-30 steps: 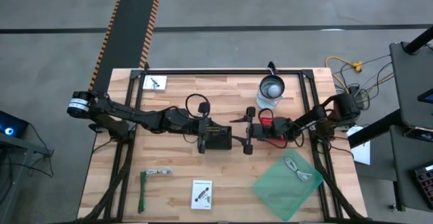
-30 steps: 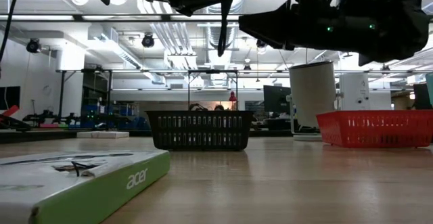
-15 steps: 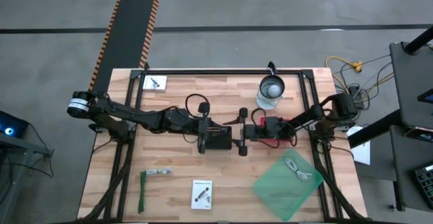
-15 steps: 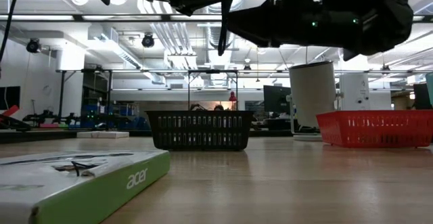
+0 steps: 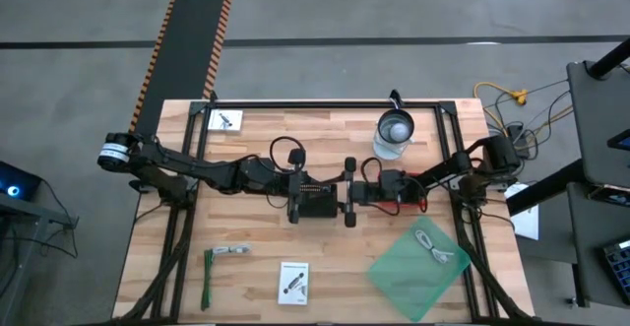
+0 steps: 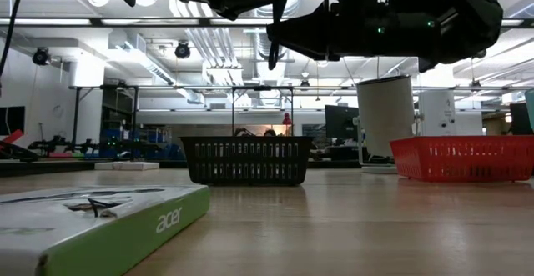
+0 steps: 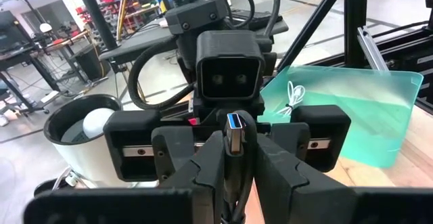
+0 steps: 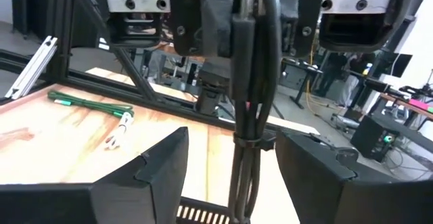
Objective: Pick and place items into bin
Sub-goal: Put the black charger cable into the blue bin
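Left gripper [image 7: 233,158] clamped on bundled black USB cable [image 8: 250,82] above black mesh bin [image 6: 247,160]. Right gripper [image 8: 230,158] facing it, fingers apart either side of cable.

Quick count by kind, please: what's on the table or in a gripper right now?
White printed cards: 2
Mesh baskets: 2, a black basket and a red basket
Cables: 4, a coiled white cable, a bundled white cable, a bundled green cable and a dark USB cable held in the left gripper
Translucent green tray: 1
White round cup: 1
Total: 10

Left gripper [image 5: 320,186] clamped; right gripper [image 5: 348,190] agape
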`<action>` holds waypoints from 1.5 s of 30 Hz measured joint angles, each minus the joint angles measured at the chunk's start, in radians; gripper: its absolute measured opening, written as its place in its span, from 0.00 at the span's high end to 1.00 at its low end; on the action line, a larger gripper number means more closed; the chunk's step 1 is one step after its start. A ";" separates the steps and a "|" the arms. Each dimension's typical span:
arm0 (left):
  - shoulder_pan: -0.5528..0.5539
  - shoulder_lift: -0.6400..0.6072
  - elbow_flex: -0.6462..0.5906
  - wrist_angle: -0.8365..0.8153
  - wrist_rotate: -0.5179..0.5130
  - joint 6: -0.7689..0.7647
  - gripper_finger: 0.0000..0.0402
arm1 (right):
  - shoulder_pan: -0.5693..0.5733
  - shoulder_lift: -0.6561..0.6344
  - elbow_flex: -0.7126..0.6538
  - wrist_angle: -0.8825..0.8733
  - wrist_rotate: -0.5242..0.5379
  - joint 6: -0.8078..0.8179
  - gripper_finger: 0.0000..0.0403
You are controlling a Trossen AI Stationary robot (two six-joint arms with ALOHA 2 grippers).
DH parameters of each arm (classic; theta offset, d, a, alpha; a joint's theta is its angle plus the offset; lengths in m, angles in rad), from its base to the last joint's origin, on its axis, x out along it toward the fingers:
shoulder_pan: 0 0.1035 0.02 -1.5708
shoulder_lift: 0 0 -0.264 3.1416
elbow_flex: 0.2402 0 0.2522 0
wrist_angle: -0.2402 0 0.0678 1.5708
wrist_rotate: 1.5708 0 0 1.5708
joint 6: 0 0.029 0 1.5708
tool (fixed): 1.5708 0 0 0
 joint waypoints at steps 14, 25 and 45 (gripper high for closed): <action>-0.001 0.000 -0.001 -0.003 0.007 0.000 0.89 | -0.002 -0.001 0.000 0.002 0.003 0.019 0.77; -0.001 0.000 -0.007 -0.001 0.007 -0.001 0.86 | -0.003 -0.001 0.000 -0.003 0.002 0.016 0.94; -0.002 -0.062 -0.026 -0.118 0.018 -0.072 0.56 | -0.003 -0.001 -0.004 -0.007 -0.001 0.023 0.95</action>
